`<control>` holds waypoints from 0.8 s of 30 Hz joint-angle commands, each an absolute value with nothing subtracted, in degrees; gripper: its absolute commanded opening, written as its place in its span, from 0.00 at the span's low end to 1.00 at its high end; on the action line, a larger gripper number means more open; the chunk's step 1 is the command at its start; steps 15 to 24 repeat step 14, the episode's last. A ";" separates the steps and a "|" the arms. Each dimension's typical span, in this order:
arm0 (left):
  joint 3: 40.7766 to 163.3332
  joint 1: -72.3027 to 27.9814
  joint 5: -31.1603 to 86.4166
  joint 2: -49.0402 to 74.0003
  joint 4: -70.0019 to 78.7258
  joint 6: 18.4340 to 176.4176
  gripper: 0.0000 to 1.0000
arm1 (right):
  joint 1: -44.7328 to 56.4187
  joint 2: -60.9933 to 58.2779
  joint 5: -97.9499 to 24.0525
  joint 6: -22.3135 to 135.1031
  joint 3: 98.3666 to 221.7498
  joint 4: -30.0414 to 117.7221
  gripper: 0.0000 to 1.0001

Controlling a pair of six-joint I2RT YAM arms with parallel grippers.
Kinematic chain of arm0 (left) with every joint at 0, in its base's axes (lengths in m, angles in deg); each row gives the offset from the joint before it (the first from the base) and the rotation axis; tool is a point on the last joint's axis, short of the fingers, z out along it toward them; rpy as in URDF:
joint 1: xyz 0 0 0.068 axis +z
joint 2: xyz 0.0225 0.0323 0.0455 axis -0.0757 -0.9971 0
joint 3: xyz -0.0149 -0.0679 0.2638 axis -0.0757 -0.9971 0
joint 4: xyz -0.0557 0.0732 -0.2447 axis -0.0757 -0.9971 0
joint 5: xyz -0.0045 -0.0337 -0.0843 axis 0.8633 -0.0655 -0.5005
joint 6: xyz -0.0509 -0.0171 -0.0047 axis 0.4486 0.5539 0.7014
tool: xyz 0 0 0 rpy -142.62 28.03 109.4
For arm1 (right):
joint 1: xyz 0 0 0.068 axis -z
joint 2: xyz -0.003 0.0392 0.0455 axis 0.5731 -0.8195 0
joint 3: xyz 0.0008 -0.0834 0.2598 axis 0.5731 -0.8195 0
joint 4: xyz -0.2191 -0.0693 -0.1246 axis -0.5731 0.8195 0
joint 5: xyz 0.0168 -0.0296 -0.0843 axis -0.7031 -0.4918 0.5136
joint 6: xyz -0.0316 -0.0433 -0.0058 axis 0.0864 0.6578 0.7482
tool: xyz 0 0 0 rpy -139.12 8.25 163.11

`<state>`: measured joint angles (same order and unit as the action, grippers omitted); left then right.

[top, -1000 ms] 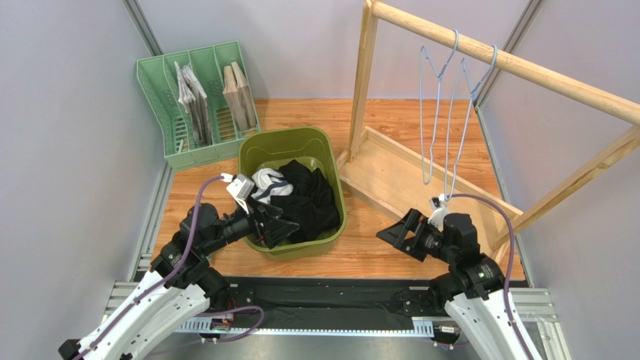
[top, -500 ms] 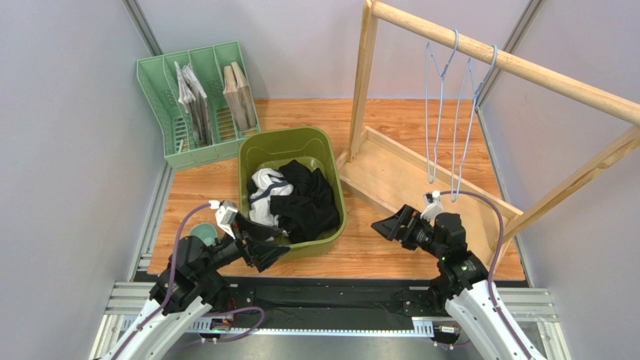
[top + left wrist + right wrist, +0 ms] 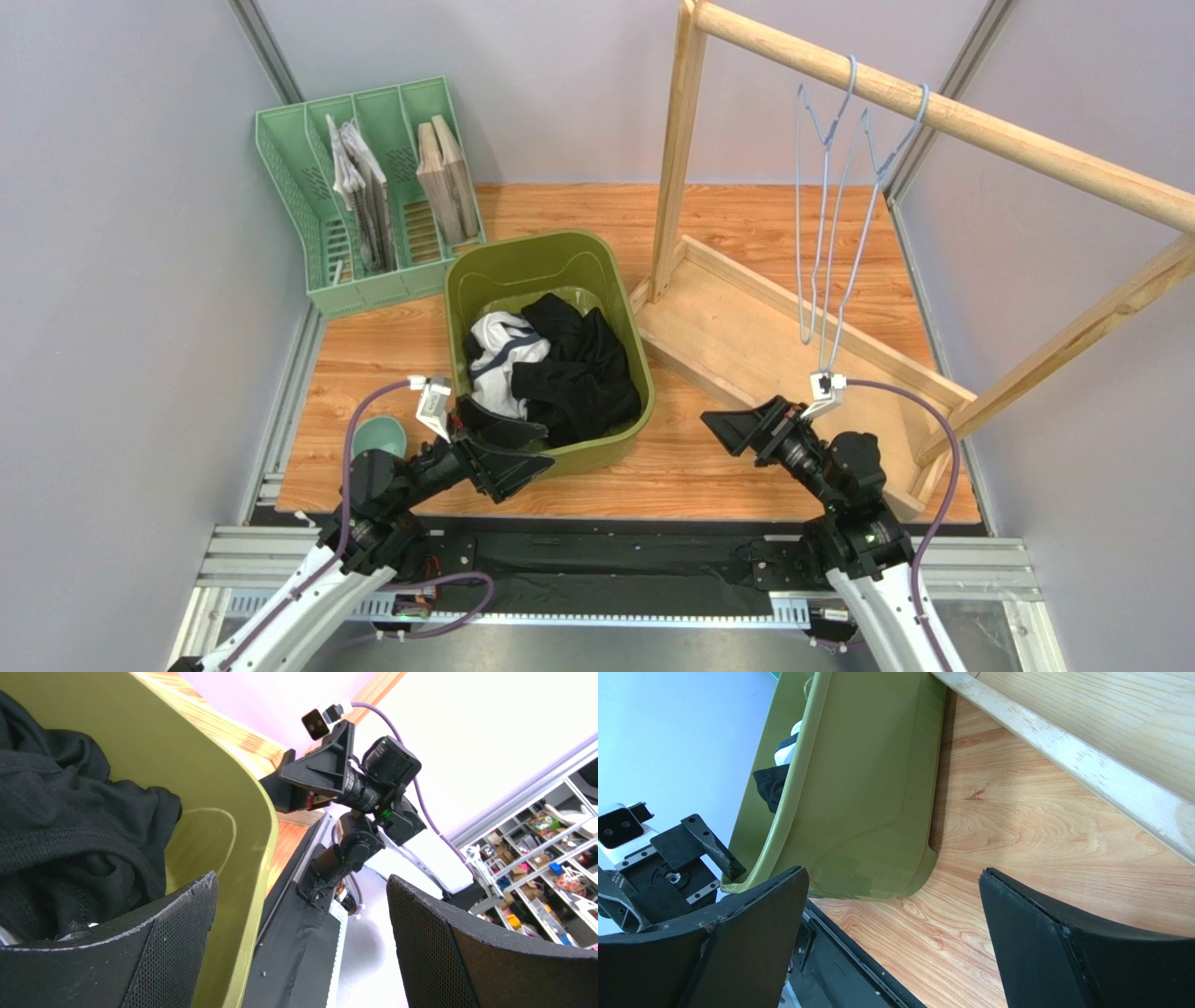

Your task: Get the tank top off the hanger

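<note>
Two bare light-blue wire hangers (image 3: 831,210) hang on the wooden rail (image 3: 954,119). Black cloth (image 3: 578,371) and a white garment with dark trim (image 3: 494,350) lie heaped in the green bin (image 3: 615,301); I cannot tell which is the tank top. My left gripper (image 3: 522,457) is open and empty at the bin's near rim. In the left wrist view (image 3: 302,945) it sits beside the bin wall (image 3: 242,840) and black cloth (image 3: 70,826). My right gripper (image 3: 727,434) is open and empty, low over the table right of the bin, as the right wrist view (image 3: 892,931) shows.
A green file organizer (image 3: 288,175) with folded cloths stands at the back left. The wooden rack base (image 3: 758,329) lies right of the bin and shows in the right wrist view (image 3: 1088,763). A teal round object (image 3: 379,437) sits by the left arm.
The left arm has drawn back toward the near edge. The left gripper came out from over the bin to its near rim. The hangers swung slightly.
</note>
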<state>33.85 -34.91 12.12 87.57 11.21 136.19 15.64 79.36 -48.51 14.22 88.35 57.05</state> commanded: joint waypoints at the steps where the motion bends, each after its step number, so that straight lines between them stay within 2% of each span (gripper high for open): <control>1: 27.69 -34.68 9.17 95.18 13.69 136.83 0.92 | 15.46 81.57 -46.54 15.92 80.20 59.57 1.00; 8: 28.13 -34.68 9.52 95.18 7.01 133.66 0.93 | 15.46 82.71 -43.55 15.13 80.12 61.53 1.00; 24: 28.13 -34.77 9.52 95.09 5.51 132.52 0.93 | 15.37 82.80 -43.90 14.69 80.12 61.70 1.00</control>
